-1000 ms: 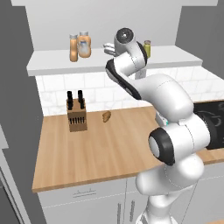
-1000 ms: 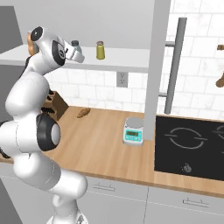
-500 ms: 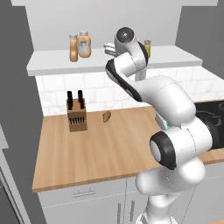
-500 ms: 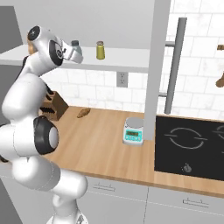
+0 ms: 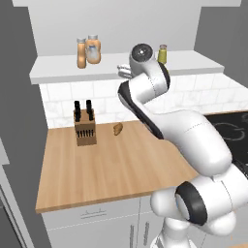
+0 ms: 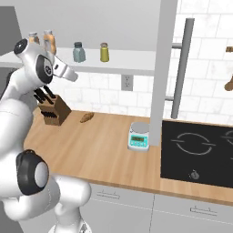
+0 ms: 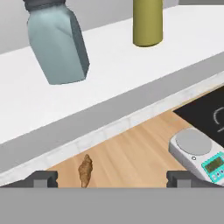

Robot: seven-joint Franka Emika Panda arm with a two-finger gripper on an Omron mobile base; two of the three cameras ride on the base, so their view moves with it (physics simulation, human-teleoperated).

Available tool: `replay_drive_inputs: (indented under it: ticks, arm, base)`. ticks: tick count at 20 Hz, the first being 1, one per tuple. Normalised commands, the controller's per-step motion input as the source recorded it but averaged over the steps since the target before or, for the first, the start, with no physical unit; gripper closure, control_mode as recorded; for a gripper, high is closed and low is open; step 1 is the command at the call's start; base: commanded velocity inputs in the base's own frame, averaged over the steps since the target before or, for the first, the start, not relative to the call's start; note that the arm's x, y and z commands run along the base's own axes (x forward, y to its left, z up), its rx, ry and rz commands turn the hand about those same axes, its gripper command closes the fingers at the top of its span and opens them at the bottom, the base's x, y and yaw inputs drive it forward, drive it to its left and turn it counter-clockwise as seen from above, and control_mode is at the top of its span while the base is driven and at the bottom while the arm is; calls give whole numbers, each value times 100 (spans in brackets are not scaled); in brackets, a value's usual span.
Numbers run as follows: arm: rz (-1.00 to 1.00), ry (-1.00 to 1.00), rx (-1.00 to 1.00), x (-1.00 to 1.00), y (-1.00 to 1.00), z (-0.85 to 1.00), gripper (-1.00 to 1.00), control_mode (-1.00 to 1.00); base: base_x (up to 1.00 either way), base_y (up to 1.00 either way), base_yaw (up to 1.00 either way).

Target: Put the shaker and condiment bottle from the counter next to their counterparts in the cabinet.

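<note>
A white kitchen with tiled backsplash holds a wooden counter [image 6: 104,150] below an open white cabinet [image 6: 127,67] whose thick ledge carries everything the task names. In the hand view the two dark fingertips [image 7: 43,178] stand wide apart near the bottom corners with nothing between them, so the gripper [image 7: 111,179] is spread fully and empty, hanging just off the ledge's front edge. Just beyond it the blue-grey shaker [image 7: 57,43] stands upright on the ledge, free of the fingers, with the yellow-green shaker [image 7: 148,22] a little way along toward the ledge's right end; the two are near but not touching. Toward the ledge's left end the condiment bottle [image 5: 81,53] stands right beside the wider orange bottle [image 5: 93,49]. Below, a small brown pastry [image 7: 85,169] lies near the counter's back edge, a scale [image 7: 199,156] sits by the stovetop [image 6: 200,152], and a knife block [image 5: 84,127] stands toward the counter's left. Both items look placed, so this reads as the release after the final set-down; the next move calls only for drawing the hand straight back without brushing the shaker.
</note>
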Motion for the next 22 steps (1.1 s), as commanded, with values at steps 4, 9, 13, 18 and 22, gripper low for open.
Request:
replay_drive_inputs:
  ticks: [4,9,13,18,22]
  arm:
    - [-2,4,0,-100,0,-100,-100,-100]
    - [-3,8,0,-100,0,-99,-100,-100]
    - [-4,11,0,-100,0,-94,-100,-100]
    - [-6,12,0,-100,0,-93,-100,-100]
    - [-6,12,0,-100,0,-91,-100,-100]
  base:
    - [0,0,0]
    - [0,0,0]
    - [0,0,0]
    - [0,0,0]
    - [0,0,0]
